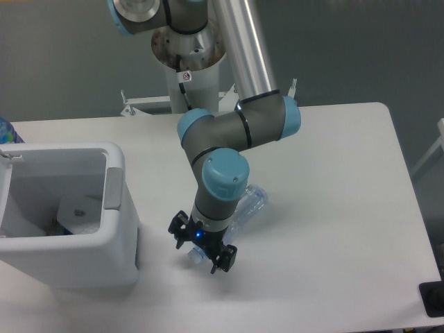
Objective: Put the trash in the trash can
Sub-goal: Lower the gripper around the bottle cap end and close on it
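Note:
A clear crushed plastic bottle (251,201) lies on the white table, slanting from upper right down to its cap end at lower left. My gripper (202,250) is low over that cap end and stands open, one finger on each side of the bottle's neck. Whether the fingers (179,228) touch the plastic cannot be told. The arm's wrist hides the bottle's middle. The white trash can (115,186) stands to the left of the gripper, with a grey tab on its near side. A flat whitish wrapper (80,208) lies inside it.
A blue-capped object (4,130) shows at the far left edge behind the bin. A metal bracket (129,107) sits at the table's back edge by the robot base (189,52). A black block (433,298) sits off the front right corner.

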